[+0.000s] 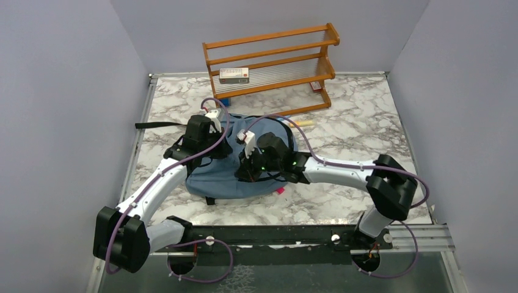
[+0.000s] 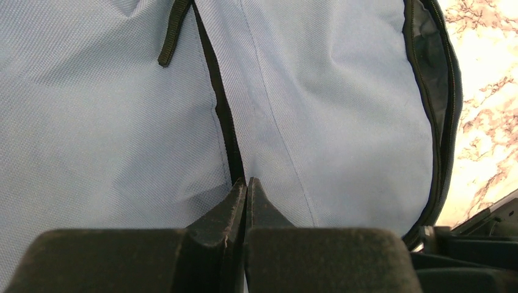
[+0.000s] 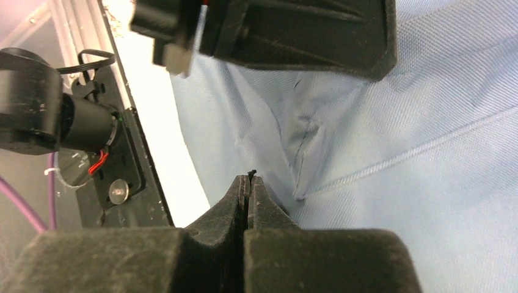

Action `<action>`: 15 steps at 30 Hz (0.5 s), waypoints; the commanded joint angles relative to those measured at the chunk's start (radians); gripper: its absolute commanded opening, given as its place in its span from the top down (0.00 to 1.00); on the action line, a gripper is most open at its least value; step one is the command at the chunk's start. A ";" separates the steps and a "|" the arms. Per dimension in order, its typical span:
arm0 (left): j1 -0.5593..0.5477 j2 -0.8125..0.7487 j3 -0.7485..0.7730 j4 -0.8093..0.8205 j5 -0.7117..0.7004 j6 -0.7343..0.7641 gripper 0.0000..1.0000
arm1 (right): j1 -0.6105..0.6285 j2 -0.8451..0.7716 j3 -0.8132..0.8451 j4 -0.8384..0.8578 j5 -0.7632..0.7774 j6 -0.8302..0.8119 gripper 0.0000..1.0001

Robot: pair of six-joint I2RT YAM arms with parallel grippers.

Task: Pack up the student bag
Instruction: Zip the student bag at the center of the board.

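Over the student bag [image 1: 235, 181], left end effector [image 2: 246, 184] and right end effector [image 3: 248, 181] sit closed.

A lab robot cell is suggested: a marble-patterned counter [image 1: 366, 122] is enclosed by plain walls [image 1: 61, 91], with arms [image 1: 153, 189] bolted to a near rail [image 1: 275, 235].

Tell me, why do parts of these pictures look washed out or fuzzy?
Top view: even light, sharp, only soft shadows on the student bag. Left wrist view: the marble table glares pale at the right edge, and the left claw near the lens is dark and soft. Right wrist view: the table strip beside the bag burns out white.
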 commanded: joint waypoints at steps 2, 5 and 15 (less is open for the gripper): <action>0.019 0.015 0.003 0.071 -0.030 0.021 1.00 | 0.001 -0.114 -0.028 -0.033 0.003 0.034 0.99; 0.020 0.025 0.009 0.071 -0.028 0.029 1.00 | 0.001 -0.152 -0.030 -0.063 -0.011 0.031 0.99; 0.030 0.027 0.004 0.071 -0.046 0.041 1.00 | -0.050 -0.233 -0.118 -0.023 -0.253 0.006 0.99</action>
